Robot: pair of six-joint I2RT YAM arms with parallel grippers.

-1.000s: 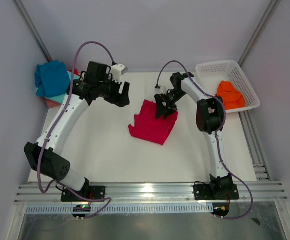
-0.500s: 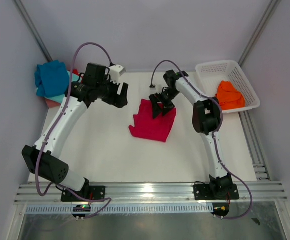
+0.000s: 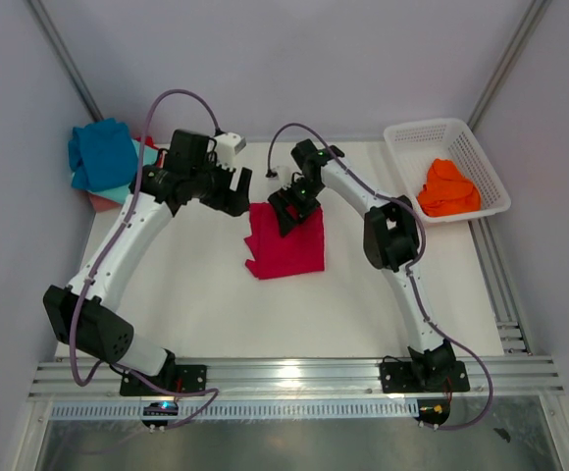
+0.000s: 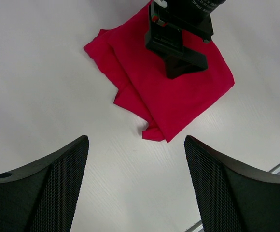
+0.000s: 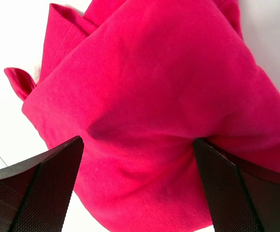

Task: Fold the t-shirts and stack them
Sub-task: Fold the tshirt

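A crimson t-shirt (image 3: 286,250) lies folded into a rough square on the white table, at the centre. My right gripper (image 3: 292,206) stands open with its fingertips pressed down on the shirt's far edge; in the right wrist view the cloth (image 5: 149,87) bulges between the spread fingers (image 5: 48,188). My left gripper (image 3: 233,191) hangs open just left of the shirt's far corner, nothing between its fingers. The left wrist view shows bare table under that gripper (image 4: 135,145), with the shirt (image 4: 178,101) and the right gripper (image 4: 178,43) beyond.
A pile with a blue t-shirt (image 3: 101,154) on top and teal (image 3: 118,194) and pink (image 3: 98,202) cloth beneath sits at the far left. A white lattice basket (image 3: 412,137) at the far right holds an orange t-shirt (image 3: 448,188).
My right gripper has swept left with the crimson shirt under it, sliding and turning the shirt toward the left arm. My left gripper has edged slightly and spread a little wider.
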